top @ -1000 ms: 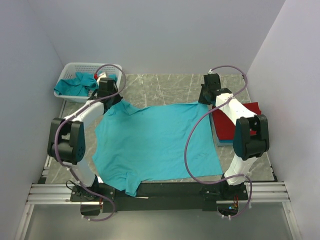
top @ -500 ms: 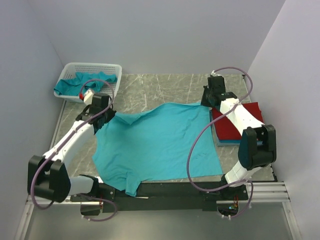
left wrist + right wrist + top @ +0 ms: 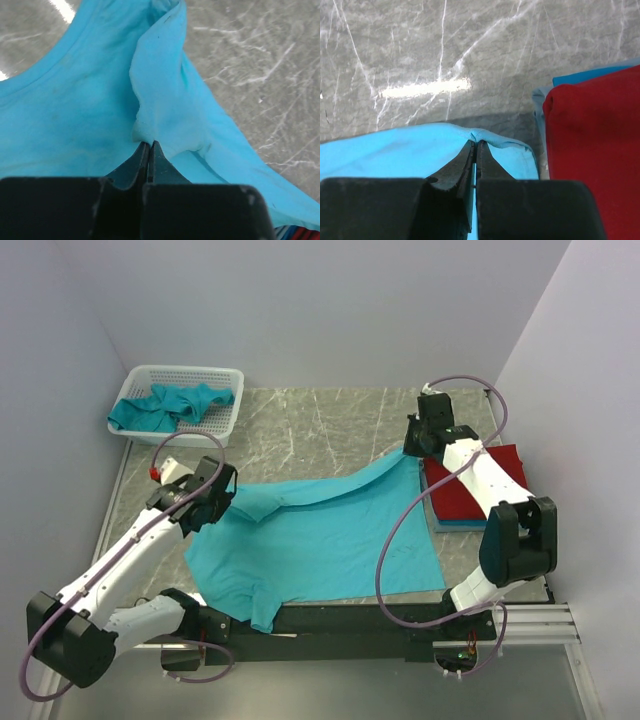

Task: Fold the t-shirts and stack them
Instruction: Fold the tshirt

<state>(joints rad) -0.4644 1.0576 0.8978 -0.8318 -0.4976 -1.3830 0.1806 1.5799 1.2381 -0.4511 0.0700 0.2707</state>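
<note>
Here the left end effector (image 3: 150, 145) and right end effector (image 3: 475, 145) pinch the teal t-shirt (image 3: 320, 540), seemingly its edge.

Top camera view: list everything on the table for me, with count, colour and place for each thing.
flat teal cloth t-shirt: one, teal, middle of the table, far edge lifted at both ends
crumpled teal cloth: count unclear, teal, inside the basket
folded red t-shirt: one, red, right side of the table, on top of the blue one
folded blue t-shirt: one, blue, under the red one, only its edge shows
white plastic mesh basket: one, white, far left corner
grey marbled table: one, grey with white veins, under everything
left gripper: one, black, shut on the teal shirt's left end
right gripper: one, black, shut on the teal shirt's right corner
</note>
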